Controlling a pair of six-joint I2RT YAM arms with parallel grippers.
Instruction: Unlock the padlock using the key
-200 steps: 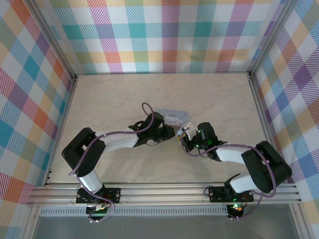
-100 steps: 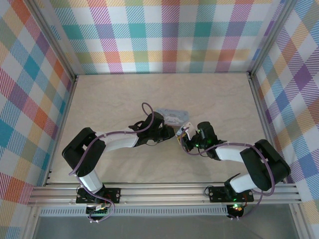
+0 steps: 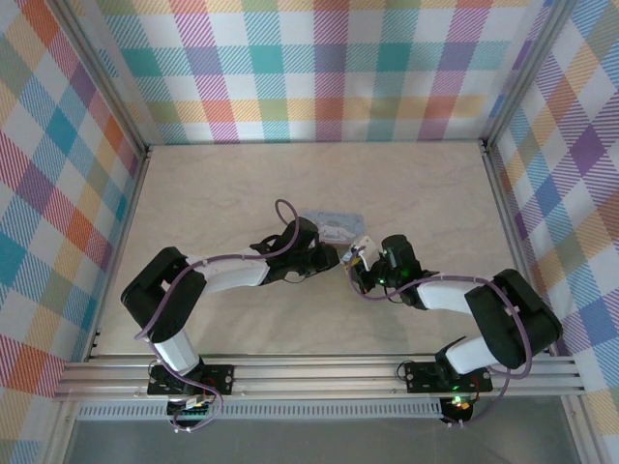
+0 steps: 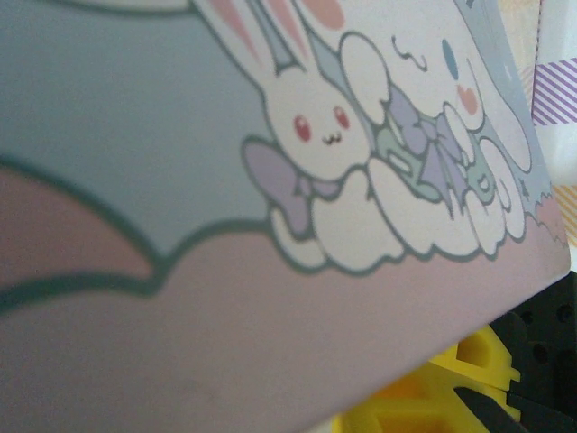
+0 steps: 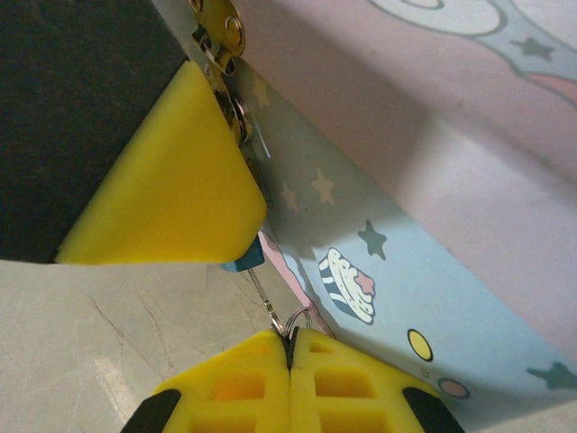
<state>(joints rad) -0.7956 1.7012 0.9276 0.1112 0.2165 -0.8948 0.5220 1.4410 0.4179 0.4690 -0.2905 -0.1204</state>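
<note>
I judge the tin (image 3: 335, 223) light, stiff and slick where the left gripper (image 3: 329, 255) clamps the padlock at its clasp edge, the tiny hard padlock (image 5: 245, 262) peeks out just under that finger, and the right gripper (image 5: 290, 341) pinches shut on the thin, slip-prone key (image 5: 267, 298) at its ring end.

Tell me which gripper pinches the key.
The right gripper: its yellow fingers are shut on the key by the padlock; the left gripper holds the padlock.
</note>
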